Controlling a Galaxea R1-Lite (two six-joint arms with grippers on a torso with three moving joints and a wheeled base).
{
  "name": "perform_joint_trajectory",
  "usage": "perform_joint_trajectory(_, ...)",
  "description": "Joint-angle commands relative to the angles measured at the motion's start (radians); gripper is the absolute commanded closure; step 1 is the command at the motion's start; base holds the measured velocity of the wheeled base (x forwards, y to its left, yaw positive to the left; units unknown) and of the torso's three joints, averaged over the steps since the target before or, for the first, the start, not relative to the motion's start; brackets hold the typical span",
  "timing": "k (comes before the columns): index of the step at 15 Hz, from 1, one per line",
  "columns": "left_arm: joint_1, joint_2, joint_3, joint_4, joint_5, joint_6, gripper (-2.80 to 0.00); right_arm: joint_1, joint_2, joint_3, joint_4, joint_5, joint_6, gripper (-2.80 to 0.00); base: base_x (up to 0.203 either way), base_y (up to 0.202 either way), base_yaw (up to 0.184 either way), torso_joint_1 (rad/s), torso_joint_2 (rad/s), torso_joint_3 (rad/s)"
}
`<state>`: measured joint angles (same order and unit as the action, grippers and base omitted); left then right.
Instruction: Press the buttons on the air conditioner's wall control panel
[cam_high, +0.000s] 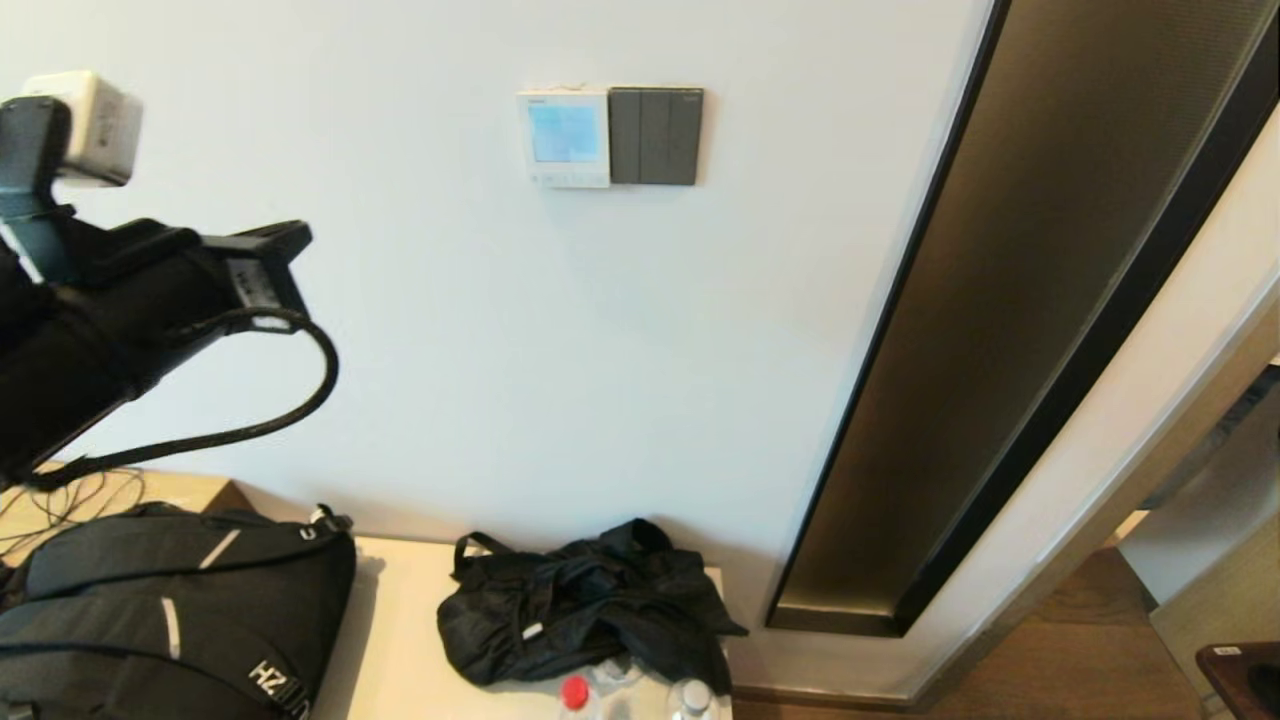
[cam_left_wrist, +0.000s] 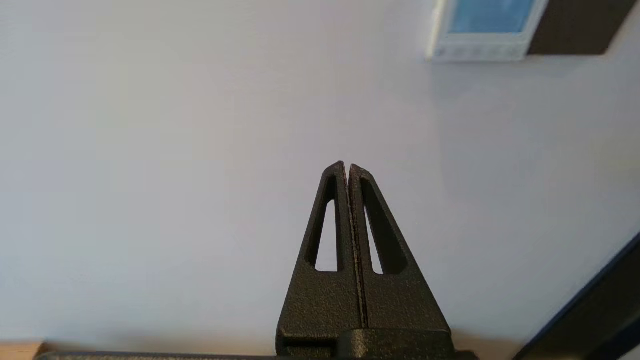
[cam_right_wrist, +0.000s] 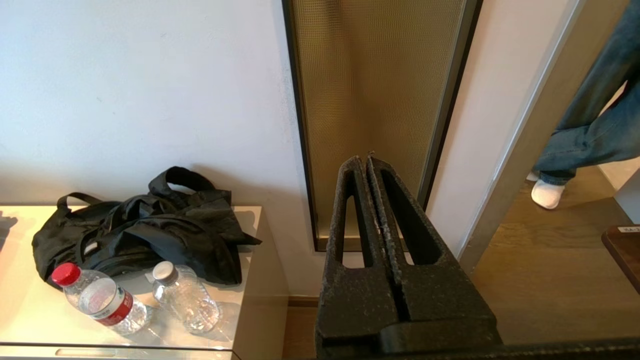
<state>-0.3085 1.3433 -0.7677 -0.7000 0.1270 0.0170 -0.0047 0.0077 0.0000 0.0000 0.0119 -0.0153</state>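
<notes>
The air conditioner control panel (cam_high: 563, 137) is a white plate with a lit blue screen, high on the white wall, with a row of small buttons (cam_high: 563, 179) along its lower edge. It also shows in the left wrist view (cam_left_wrist: 487, 30). My left arm (cam_high: 150, 300) is raised at the left, well short of the panel. My left gripper (cam_left_wrist: 347, 165) is shut and empty, facing bare wall, apart from the panel. My right gripper (cam_right_wrist: 364, 159) is shut and empty, held low, out of the head view.
A dark grey switch plate (cam_high: 655, 136) adjoins the panel. A gold mesh panel in a black frame (cam_high: 1010, 330) stands to the right. Below, a low cabinet (cam_high: 400, 640) holds a backpack (cam_high: 170, 610), a black bag (cam_high: 585, 600) and two bottles (cam_right_wrist: 140, 300). A person's legs (cam_right_wrist: 590, 130) stand at the doorway.
</notes>
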Motion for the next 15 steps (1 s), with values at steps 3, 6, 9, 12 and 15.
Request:
perform_joint_trajectory(3,0.181,-0.283,0.259,0.006,-0.06,0.007,0.0,0.0,0.002,0.0,-0.002,0.002,-0.006,0.0,0.0,0.0,0.0,0.0,0.0,0.0)
perform_joint_trajectory(6,0.26,-0.385,0.394,0.005,-0.103,0.007,0.0,0.0,0.002,0.0,-0.002,0.002,-0.005,0.0,0.0,0.0,0.0,0.0,0.0,0.0)
perform_joint_trajectory(9,0.276,-0.502,0.551,0.006,-0.103,0.005,0.0,0.0,0.002,0.0,-0.002,0.002,-0.003,0.0,0.0,0.0,0.0,0.0,0.0,0.0)
perform_joint_trajectory(12,0.278,-0.622,0.715,0.027,-0.1,0.005,0.0,0.0,0.002,0.0,-0.002,0.002,-0.003,0.0,0.0,0.0,0.0,0.0,0.0,0.0)
perform_joint_trajectory(15,0.278,-0.771,0.762,0.169,-0.096,0.001,0.0,0.0,0.002,0.0,-0.002,0.002,-0.003,0.0,0.0,0.0,0.0,0.0,0.0,0.0)
